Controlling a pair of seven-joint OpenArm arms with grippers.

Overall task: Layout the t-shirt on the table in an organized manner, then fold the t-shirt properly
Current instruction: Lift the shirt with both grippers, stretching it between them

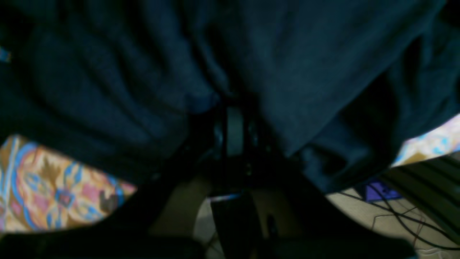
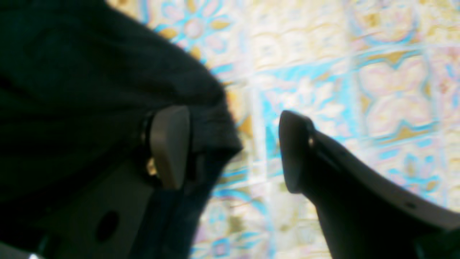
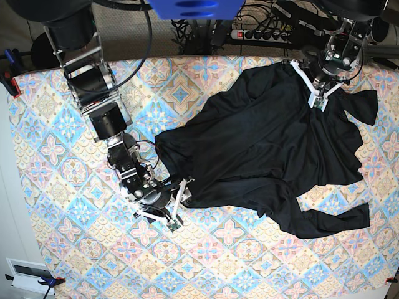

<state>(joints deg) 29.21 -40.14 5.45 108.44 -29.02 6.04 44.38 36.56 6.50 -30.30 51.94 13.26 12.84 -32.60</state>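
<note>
Overhead, no legible writing, left claw [image 3: 319,94] clamped on black t-shirt [image 3: 268,149], right claw [image 3: 176,205] spread open at its hem

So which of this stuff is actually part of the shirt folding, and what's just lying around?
Part of the job:
- t-shirt, black, crumpled
- table with patterned cover
- left gripper, shut on the t-shirt
- right gripper, open at the shirt's edge

Just lying about:
- power strip and cables behind the table
- clamp on the table's edge

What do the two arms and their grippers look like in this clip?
Both arms are black cylindrical segments with silver-white brackets and black cables. The right gripper has dark curved fingers with grey flat pads. The left gripper shows white finger frames in the base view.
</note>
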